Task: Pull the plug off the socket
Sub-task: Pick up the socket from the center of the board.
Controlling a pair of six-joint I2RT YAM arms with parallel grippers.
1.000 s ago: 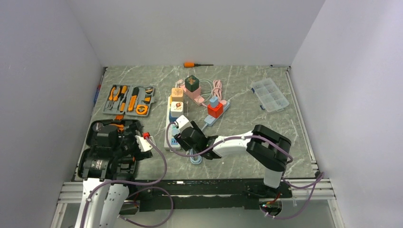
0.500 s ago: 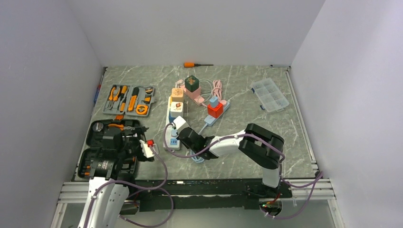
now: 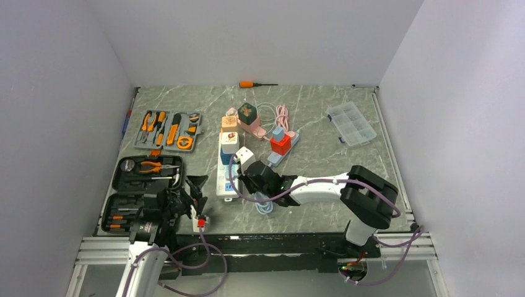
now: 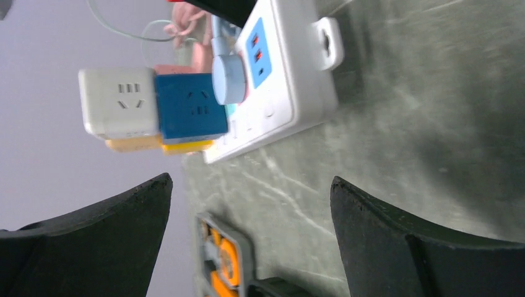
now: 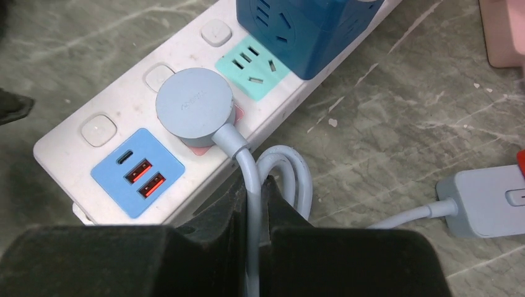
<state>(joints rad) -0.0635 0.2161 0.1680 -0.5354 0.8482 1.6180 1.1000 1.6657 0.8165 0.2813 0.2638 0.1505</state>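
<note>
A round grey-blue plug (image 5: 194, 102) sits in a pink socket of the white power strip (image 5: 80, 145). Its grey-blue cable (image 5: 291, 179) leaves the plug downward and loops. My right gripper (image 5: 254, 189) is shut on that cable just below the plug, beside the strip's near edge. From above, the right gripper (image 3: 247, 179) lies against the strip (image 3: 224, 185) beside the plug. My left gripper (image 4: 252, 179) is open and holds nothing. It hangs over bare table, short of the strip (image 4: 291, 68) and plug (image 4: 229, 77). Seen from above, the left gripper (image 3: 199, 201) is left of the strip.
Blue (image 5: 303, 25) and white (image 4: 117, 102) cube adapters sit on the strip. A grey-blue extension box (image 5: 489, 201) lies right. An open black tool case (image 3: 145, 185), an orange tool set (image 3: 167, 129), a screwdriver (image 3: 255, 83), a clear organiser (image 3: 351, 124) and a red cube (image 3: 280, 144) surround it.
My right gripper has closed on the plug's cable and shifted slightly right. The left arm has drawn back toward the near edge and turned its open gripper to the strip.
</note>
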